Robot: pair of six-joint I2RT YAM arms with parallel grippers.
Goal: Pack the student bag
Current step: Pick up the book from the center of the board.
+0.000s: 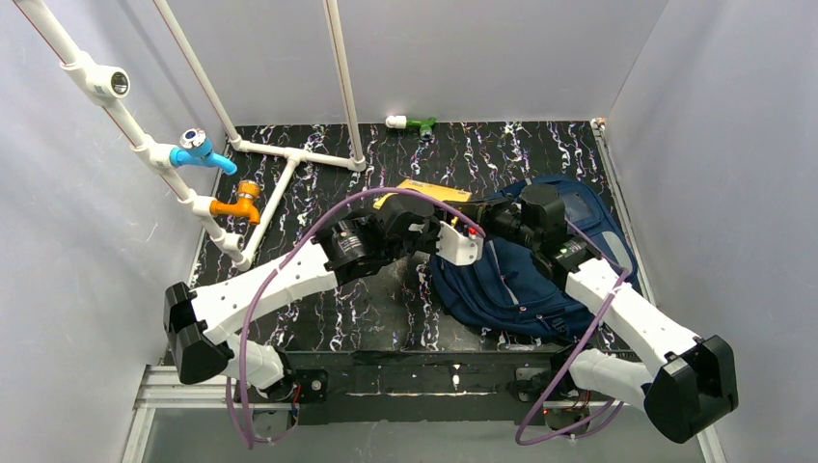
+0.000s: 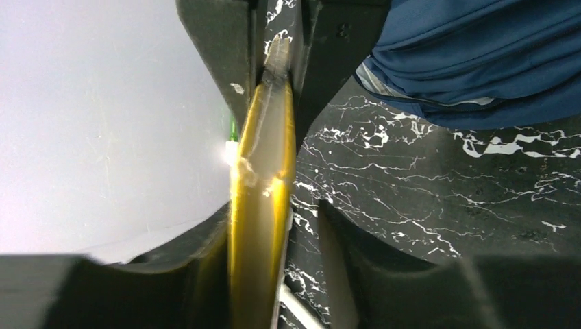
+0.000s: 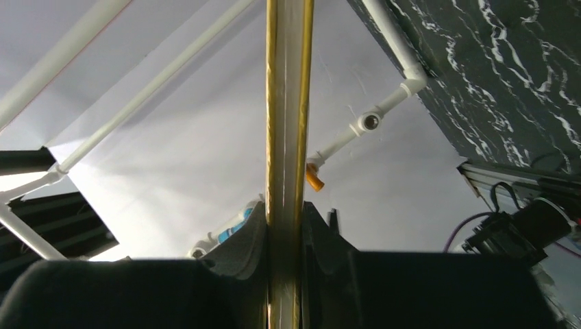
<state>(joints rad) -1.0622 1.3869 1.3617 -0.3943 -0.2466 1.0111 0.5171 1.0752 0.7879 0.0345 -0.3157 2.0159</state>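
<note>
The navy student bag lies on the black marble table at the right; its edge shows in the left wrist view. A thin yellow book is held off the table just left of the bag. My right gripper is shut on the book, with both fingers pressed against its covers. My left gripper is open around the same book. The book lies against one left finger, and a gap shows to the other.
A white pipe frame with a blue tap and an orange tap stands at the left and back. A green and white fitting lies at the back edge. White walls close in both sides.
</note>
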